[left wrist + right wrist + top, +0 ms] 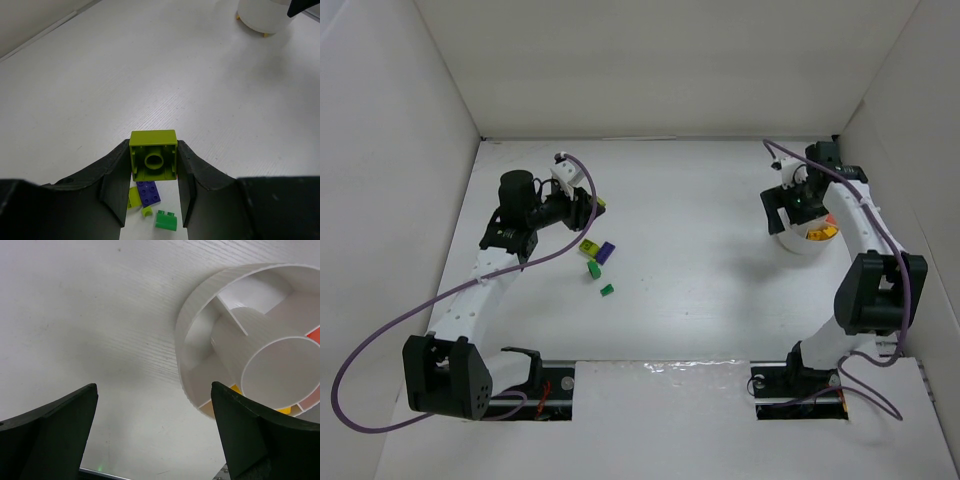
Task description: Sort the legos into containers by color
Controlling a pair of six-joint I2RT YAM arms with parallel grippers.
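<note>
white table (pixel 700 230), lime brick (pixel 153 156) in left gripper (pixel 153 148)

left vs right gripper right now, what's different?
The left gripper is shut on a lime brick; the right gripper is open and empty. The left gripper hangs over loose bricks; the right gripper hangs by the bowl. Both have black fingers.
</note>
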